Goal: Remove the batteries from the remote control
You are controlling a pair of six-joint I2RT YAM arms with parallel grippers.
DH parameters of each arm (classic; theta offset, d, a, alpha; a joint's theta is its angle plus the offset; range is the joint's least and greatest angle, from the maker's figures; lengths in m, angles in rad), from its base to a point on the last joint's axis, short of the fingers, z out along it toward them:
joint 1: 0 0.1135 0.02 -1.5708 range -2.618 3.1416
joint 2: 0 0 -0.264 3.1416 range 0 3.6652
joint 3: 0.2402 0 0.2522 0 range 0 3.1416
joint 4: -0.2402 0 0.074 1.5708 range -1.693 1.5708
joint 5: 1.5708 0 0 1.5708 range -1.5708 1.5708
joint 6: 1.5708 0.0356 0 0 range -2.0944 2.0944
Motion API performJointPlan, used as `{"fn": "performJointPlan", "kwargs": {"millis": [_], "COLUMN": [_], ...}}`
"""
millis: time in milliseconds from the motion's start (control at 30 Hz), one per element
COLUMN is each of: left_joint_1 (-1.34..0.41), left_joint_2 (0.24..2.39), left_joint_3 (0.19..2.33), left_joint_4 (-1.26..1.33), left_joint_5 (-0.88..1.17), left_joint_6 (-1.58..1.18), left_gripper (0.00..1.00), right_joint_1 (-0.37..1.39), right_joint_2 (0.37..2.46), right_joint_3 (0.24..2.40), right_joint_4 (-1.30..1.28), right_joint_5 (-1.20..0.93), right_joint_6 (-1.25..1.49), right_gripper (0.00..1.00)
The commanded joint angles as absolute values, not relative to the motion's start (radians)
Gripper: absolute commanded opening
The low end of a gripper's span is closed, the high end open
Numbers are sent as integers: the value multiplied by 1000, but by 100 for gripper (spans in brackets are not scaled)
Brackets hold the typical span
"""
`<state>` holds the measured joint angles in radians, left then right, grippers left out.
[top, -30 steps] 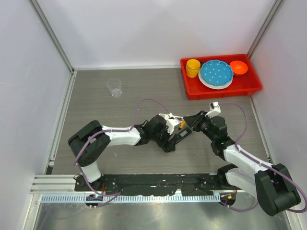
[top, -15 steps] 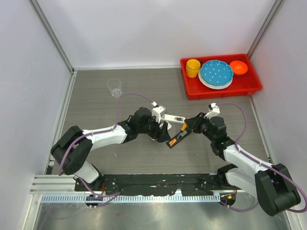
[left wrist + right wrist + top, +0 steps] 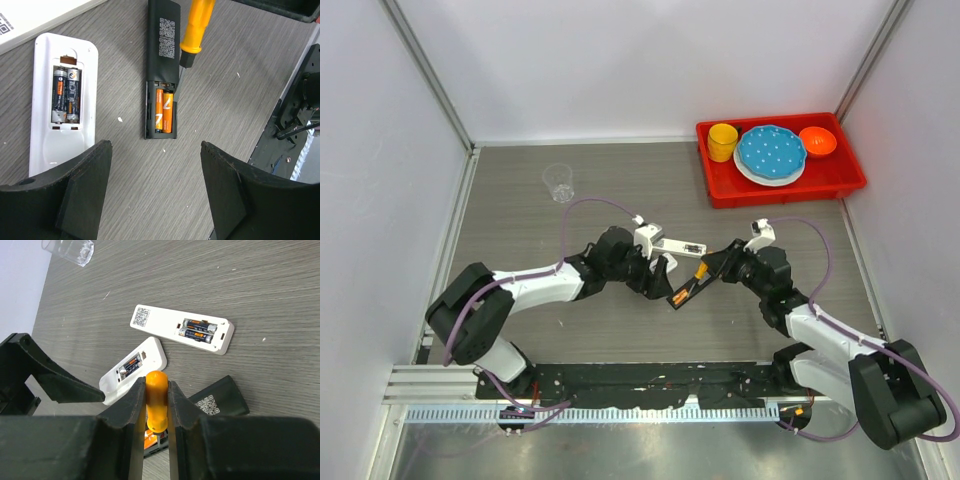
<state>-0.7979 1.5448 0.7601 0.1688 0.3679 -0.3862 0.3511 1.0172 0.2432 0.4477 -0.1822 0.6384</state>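
A black remote (image 3: 162,30) lies back up with its bay open, and two orange batteries (image 3: 164,111) sit in it. My right gripper (image 3: 156,382) is shut on an orange-handled screwdriver (image 3: 157,400). The tool's tip (image 3: 178,80) rests at the bay's upper edge. A white remote (image 3: 60,145) to the left holds two dark grey batteries (image 3: 66,95). A second, longer white remote (image 3: 165,322) also holds dark batteries (image 3: 199,329). My left gripper (image 3: 155,165) is open and empty, hovering over bare table just short of the black remote (image 3: 685,290).
A red tray (image 3: 780,191) at the back right holds a yellow cup (image 3: 722,140), a blue plate (image 3: 771,152) and an orange bowl (image 3: 817,141). A clear glass (image 3: 558,182) stands at the back left. Walls enclose three sides.
My left gripper has pulled back to the left off the black remote, and the left arm has stretched out. My right gripper with the screwdriver has come down slightly towards the remote.
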Motion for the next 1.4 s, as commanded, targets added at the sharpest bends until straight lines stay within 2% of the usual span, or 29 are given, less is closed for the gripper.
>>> {"fn": "performJointPlan", "kwargs": {"millis": [0,233,467,633,967,1367], "left_joint_1": [-781,-772,-772,-772,-770,-772], "left_joint_2": [1508,1516,1562,1615,1747,1776], "left_joint_3": [753,750,762,788,833,821], "left_joint_4": [210,222,275,305,374,434], "left_joint_5": [383,388,422,451,492,525], "left_joint_6": [-391,-394,-433,-448,-494,-528], "left_gripper": [75,74,71,66,61,55], "right_joint_1": [354,364,365,365,383,423], "right_joint_2": [1023,1061,1031,991,1077,1111], "right_joint_3": [235,219,258,236,271,295], "right_joint_4": [540,589,388,336,357,422], "right_joint_5": [-227,-158,64,179,106,32], "right_joint_6": [673,686,726,801,837,865], "right_gripper": [1,1,1,1,1,1]}}
